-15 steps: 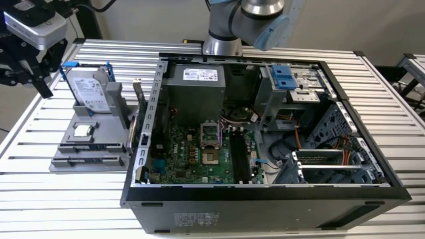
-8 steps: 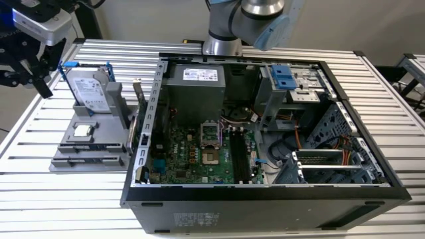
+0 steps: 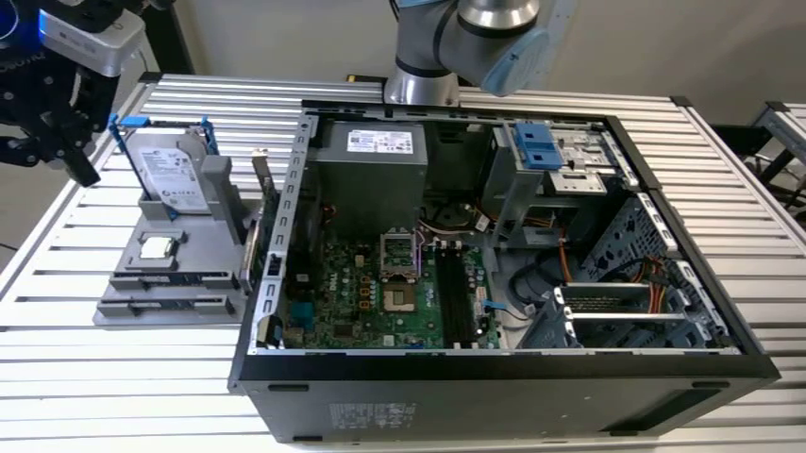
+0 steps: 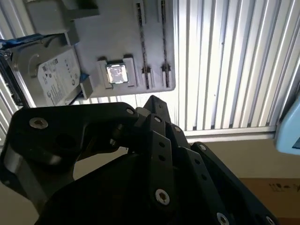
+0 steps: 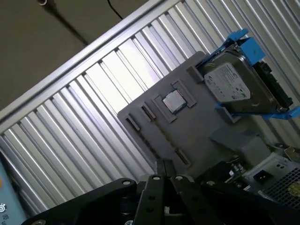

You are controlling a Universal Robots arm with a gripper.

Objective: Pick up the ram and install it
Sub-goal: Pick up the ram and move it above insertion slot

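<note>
Ribbed aluminium tabletop (image 3: 113,377), exterior view: one open metal computer case (image 3: 504,377), one grey holder (image 3: 164,293) beside it, one ram (image 3: 262,189) on edge at holder's case side; gripper (image 3: 78,162) hovering above, apart. Second wrist view: black fingers (image 4: 152,107) pinched together, empty. First wrist view: one square silver chip (image 5: 174,101), one blue-framed drive (image 5: 236,86).
</note>
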